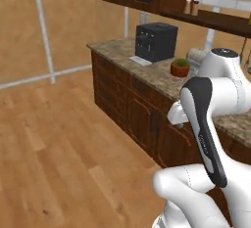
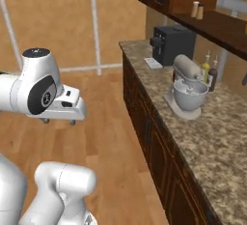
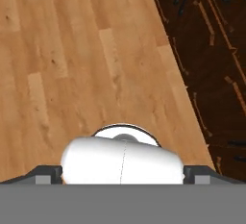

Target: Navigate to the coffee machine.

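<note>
While coffee machine (image 1: pixel 156 41) sits at far bench (image 1: pixel 162 75) end, stand mixer (image 2: pixel 189 90) nearer, pincer (image 3: pixel 123 176) state indeterminate.

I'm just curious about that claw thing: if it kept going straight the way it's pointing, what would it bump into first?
The hand view looks down at the wooden floor, so the gripper would probably meet that first. The dark cabinets lie off to one side, seemingly out of its line.
</note>
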Controlling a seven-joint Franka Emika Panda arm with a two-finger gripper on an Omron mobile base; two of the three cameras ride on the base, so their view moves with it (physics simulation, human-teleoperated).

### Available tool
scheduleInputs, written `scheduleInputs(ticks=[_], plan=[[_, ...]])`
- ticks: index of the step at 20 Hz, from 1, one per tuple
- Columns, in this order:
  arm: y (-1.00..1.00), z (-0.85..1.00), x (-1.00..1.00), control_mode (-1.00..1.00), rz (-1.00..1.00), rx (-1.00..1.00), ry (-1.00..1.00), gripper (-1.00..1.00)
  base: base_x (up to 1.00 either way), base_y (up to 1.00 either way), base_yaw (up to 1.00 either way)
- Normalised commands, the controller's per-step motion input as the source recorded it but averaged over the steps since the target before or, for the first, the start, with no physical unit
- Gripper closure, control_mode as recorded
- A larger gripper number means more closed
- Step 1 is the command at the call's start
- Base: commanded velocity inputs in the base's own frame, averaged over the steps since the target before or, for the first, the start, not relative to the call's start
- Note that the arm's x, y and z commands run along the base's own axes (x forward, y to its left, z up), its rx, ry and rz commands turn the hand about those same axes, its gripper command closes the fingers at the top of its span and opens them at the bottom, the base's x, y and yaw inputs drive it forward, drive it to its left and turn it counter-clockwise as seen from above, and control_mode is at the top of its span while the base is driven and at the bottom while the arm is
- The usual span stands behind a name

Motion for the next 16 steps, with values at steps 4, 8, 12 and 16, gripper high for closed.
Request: scheduleInputs(ticks=[4,8,12,16], plan=[[0.0,0.0,0.0,1.0,0.0,0.0,0.0,-1.0,0.54,0.41,-0.61],[0.0,0.0,0.0,1.0,0.0,0.0,0.0,-1.0,0.61,0.56,-0.61],[0.0,0.0,0.0,1.0,0.0,0.0,0.0,-1.0,0.69,0.93,-0.54],[0.0,0.0,0.0,1.0,0.0,0.0,0.0,-1.0,0.61,1.0,-0.48]])
